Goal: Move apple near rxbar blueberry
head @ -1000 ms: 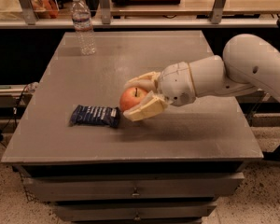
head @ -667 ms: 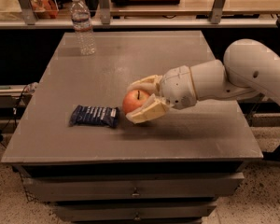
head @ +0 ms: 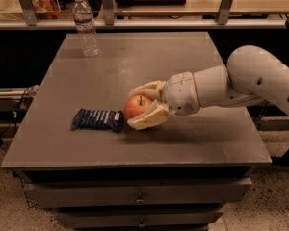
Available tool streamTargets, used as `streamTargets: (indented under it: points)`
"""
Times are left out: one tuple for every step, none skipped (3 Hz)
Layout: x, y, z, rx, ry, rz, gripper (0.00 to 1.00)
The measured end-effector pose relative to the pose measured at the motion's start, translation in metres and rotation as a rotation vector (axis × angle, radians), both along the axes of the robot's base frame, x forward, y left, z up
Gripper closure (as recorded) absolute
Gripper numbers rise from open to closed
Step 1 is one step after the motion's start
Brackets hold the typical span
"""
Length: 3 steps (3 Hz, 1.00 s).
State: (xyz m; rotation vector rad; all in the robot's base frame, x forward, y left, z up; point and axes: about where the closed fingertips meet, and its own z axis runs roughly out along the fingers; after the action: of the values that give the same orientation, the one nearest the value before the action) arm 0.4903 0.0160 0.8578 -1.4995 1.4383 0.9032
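Pinching the apple [head: 136, 105] between its 2 fingers [head: 147, 120], the pincer [head: 136, 109] sits low over the table [head: 183, 57], the apple just beside one end of the rxbar blueberry [head: 97, 119].

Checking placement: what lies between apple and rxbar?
Nothing, in the camera view: the apple, clasped in the gripper mid-table, sits close beside the rxbar blueberry.

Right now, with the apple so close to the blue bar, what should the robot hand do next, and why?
Probably open the gripper, low over the front middle of the table: its fingers clasp the apple, already right beside the rxbar blueberry.
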Motion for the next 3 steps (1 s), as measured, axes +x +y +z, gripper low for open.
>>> streamTargets:
  points:
    - [-0.0009,0.0006,-0.0015,0.002,0.006,0.004,0.55]
    - [-0.0012,-0.0008,-0.0028,-0.001,0.011,0.004,0.24]
    - [-0.0012,-0.0008,-0.0028,-0.001,0.011,0.004,0.02]
